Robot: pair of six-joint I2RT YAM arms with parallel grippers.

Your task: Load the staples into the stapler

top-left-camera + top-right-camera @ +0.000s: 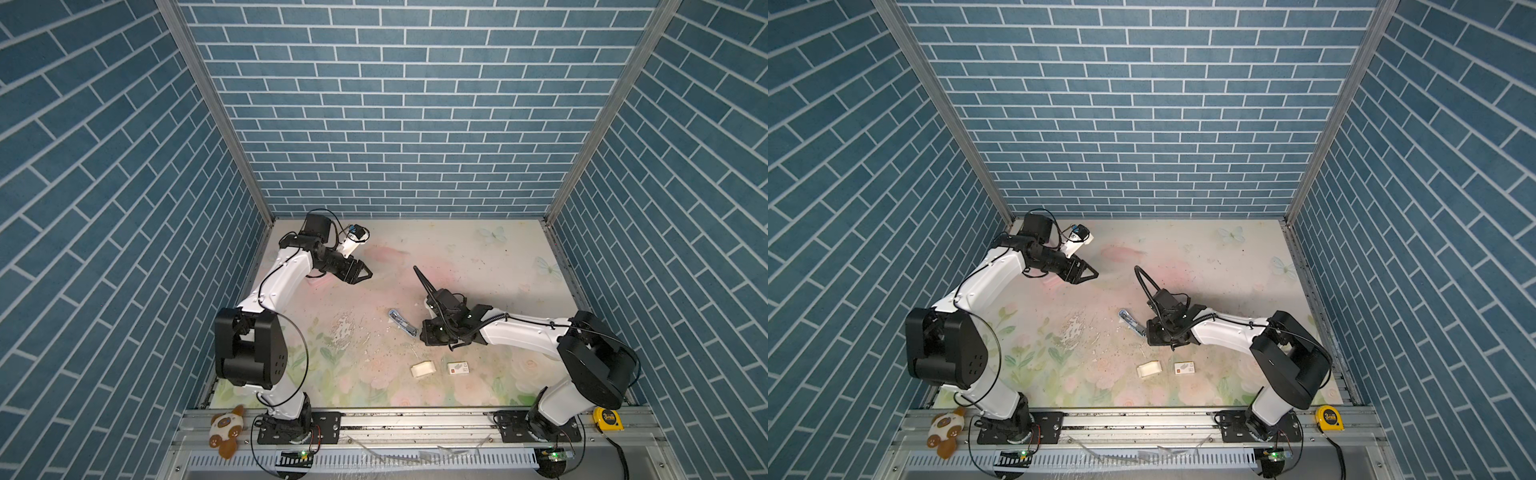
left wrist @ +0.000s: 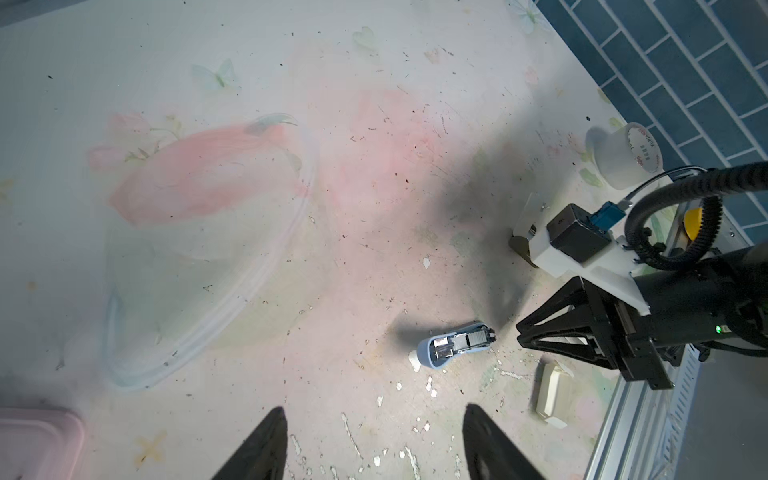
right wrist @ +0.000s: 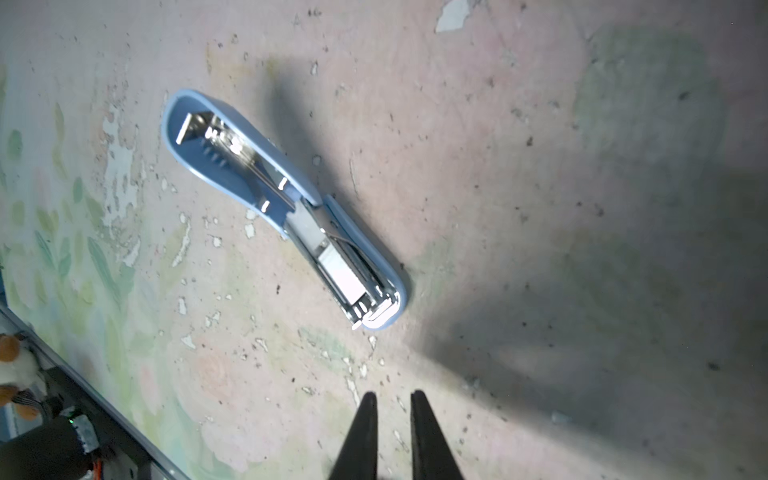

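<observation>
Right, the blue stapler (image 3: 282,208) lies opened out flat on the table (image 3: 540,166), lid stretched one way and metal magazine the other, just ahead of my right pincer (image 3: 393,399). That pincer is narrow, with a slim gap between the tips and nothing in it, hovering just short of the stapler's nose. My left pincer (image 2: 374,409) hangs wide and empty, well apart, looking across at the same stapler (image 2: 455,345).

Now, the staples (image 3: 345,276): as best I can judge, they are that bright silvery strip sitting in the magazine channel near the nose, though glare washes it out and I won't swear to it. In both top views the white card tray (image 1: 423,369) and the red-marked sleeve (image 1: 458,368) sit side by side nearer my base, apart from the stapler. Whether any strip lies in the tray I cannot tell.

Handling, then. A staple strip is featherlight, stiff along its length but brittle, and slick metal besides. So I would take it gently by its two long sides about midway, never across the ends, where it could snap or skate out. The stapler itself looks like light plastic and is likely to slide on this worn surface. If the strip is seated, I reckon the lid wants folding over from its free end while the other pincer steadies the base.
</observation>
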